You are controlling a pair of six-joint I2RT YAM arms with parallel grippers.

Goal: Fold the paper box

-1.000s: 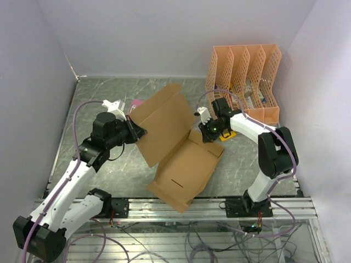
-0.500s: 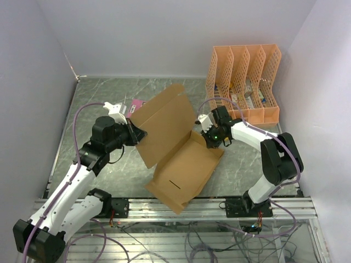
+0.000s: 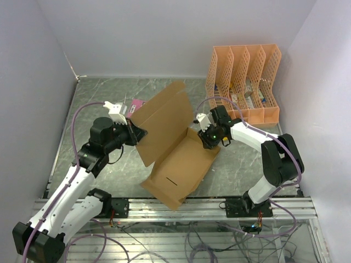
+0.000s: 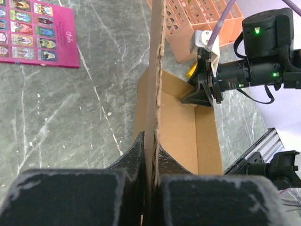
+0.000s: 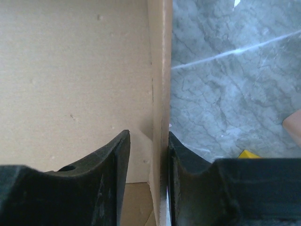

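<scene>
Left fingers were clamped tight on the near edge of the large panel, holding it up on its crease. The right fingers stood parted astride the short side wall, one pad against its outer face and a gap showing on the inner side, so they seemed to steady it rather than pinch it. Between the two arms, the paper box lay on the tabletop in front of the orange file organizer and to its left, its base flat and the panel rising from the edge farther from the organizer. I judged the fold to be under way but well short of done. One big panel and the wall at the organizer end were up, yet the end farthest from the organizer was still flat, the slot in the base was unfilled, and nothing looked tucked or locked. A second earlier the panel leaned at about the same angle and the flap at the organizer end was already up. By this moment the panel had hardly changed, that flap was still upright between the right fingers, and the base had slid slightly away from the organizer. The pink card, well to the organizer's left, had not moved.
</scene>
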